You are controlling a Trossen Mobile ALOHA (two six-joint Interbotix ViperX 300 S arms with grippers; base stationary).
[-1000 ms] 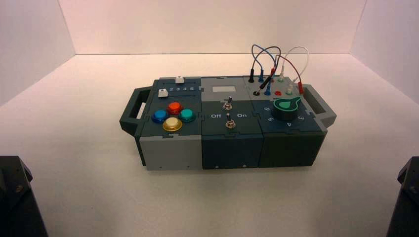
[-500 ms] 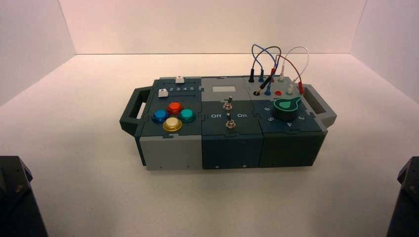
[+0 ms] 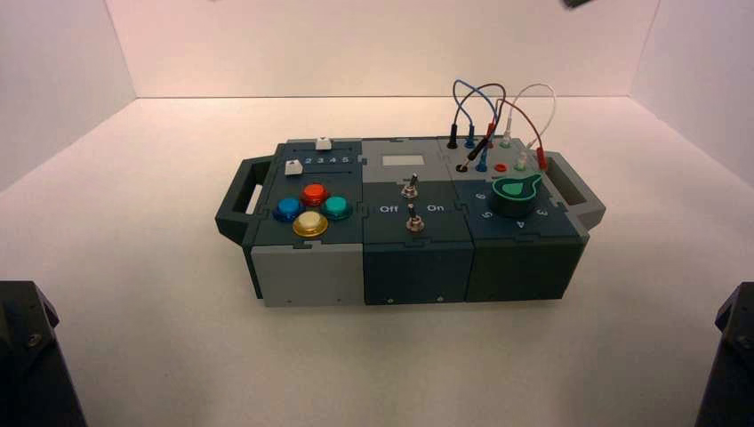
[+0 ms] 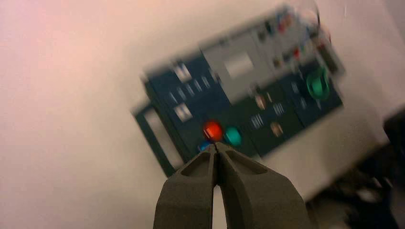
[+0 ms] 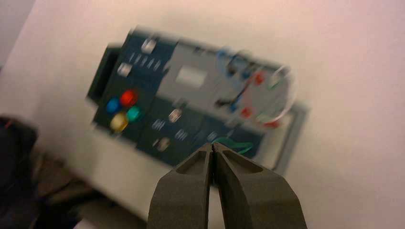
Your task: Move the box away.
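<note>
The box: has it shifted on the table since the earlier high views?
No. In the high view the box sits in the same place on the table, well in front of the back wall.

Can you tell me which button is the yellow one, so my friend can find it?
Find the long, dark box on the table, then look at its left part, below the two white sliders. Four round buttons sit close together there. The yellow button is the one nearest the box's front edge; its neighbours are red, blue and green.
</note>
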